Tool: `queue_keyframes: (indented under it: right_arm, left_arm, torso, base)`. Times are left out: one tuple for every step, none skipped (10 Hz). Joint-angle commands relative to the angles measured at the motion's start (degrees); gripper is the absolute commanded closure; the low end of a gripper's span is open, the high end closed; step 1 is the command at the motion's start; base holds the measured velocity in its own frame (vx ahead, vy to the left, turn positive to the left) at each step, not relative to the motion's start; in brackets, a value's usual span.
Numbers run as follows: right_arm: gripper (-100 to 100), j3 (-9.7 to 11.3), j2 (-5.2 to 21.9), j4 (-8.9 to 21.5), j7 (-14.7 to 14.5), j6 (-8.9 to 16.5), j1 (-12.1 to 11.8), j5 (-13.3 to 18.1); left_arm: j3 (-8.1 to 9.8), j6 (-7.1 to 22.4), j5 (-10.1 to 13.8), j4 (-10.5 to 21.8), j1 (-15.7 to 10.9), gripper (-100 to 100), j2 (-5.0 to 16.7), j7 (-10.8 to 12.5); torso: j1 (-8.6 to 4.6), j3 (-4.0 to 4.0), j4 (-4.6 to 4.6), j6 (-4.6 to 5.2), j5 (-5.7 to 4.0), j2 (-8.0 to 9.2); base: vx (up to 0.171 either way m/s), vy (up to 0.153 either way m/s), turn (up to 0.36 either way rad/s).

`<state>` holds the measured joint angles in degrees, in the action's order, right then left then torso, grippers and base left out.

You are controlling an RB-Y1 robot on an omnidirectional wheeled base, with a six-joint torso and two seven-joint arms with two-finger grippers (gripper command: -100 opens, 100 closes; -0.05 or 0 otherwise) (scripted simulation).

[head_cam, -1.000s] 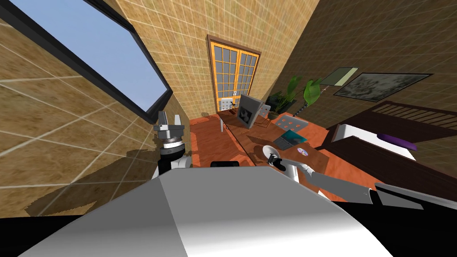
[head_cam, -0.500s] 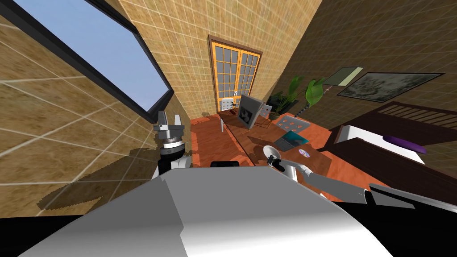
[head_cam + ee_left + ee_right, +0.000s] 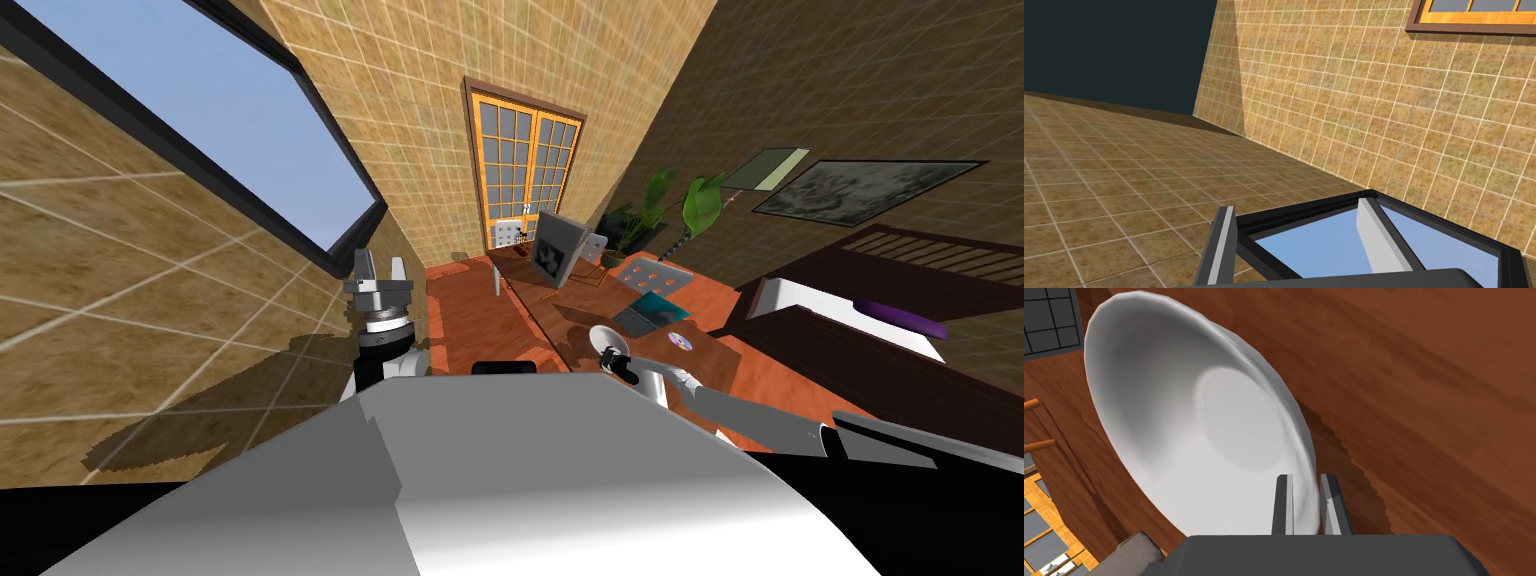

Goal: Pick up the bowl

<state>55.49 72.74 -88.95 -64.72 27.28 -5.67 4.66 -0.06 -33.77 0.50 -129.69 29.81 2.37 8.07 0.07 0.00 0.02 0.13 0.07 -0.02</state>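
Note:
A white bowl (image 3: pixel 1194 428) sits on a reddish-brown wooden table (image 3: pixel 1424 388); in the head view the bowl (image 3: pixel 603 337) shows at the near end of that table (image 3: pixel 560 305). My right gripper (image 3: pixel 1305 503) is shut on the bowl's near rim, one finger inside the wall and one outside. From the head view the right gripper (image 3: pixel 612 358) sits at the bowl's near edge, with the forearm reaching in from the right. My left gripper (image 3: pixel 378 272) is raised beside the tiled wall, open and holding nothing, its fingers (image 3: pixel 1374 235) standing well apart.
Further along the table are a laptop (image 3: pixel 650 312), a disc (image 3: pixel 680 341), a monitor (image 3: pixel 556 250) and a grey chair back (image 3: pixel 653 275). A potted plant (image 3: pixel 660 210) stands behind. A dark bed frame with a purple cushion (image 3: pixel 900 317) lies at the right.
My right gripper has shut on the bowl's rim; a second ago its fingers stood wide. The head view swayed slightly. The left arm has not moved.

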Motion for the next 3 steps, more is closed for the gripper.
queue_keyframes:
  right_arm:
    - [100, 0.31, 1.88, -1.93, -0.41, 0.24, 0.28, -1.04]
    - [100, 0.22, 0.98, -0.96, -0.25, 0.1, 0.21, -0.58]
    - [0, 0.26, 1.08, -1.07, -0.31, 0.13, 0.21, -0.66]
  left_arm:
    - [0.0, 0.0, 0.0, 0.0, 0.0, 0, 0.0, 0.0]
    - [0.0, 0.0, 0.0, 0.0, 0.0, 0, 0.0, 0.0]
    - [0.0, 0.0, 0.0, 0.0, -0.01, 0, 0.0, 0.0]
  torso:
    - [0.0, 0.0, 0.0, 0.0, 0.0, 0.0]
    - [0.08, 0.03, 0.01, -0.02, 0.02, 0.04]
    - [0.04, 0.02, 0.02, -0.06, 0.01, 0.02]
  base:
    - [-0.014, 0.035, -0.115]
    - [-0.008, 0.016, -0.022]
    - [0.0, 0.0, 0.0]
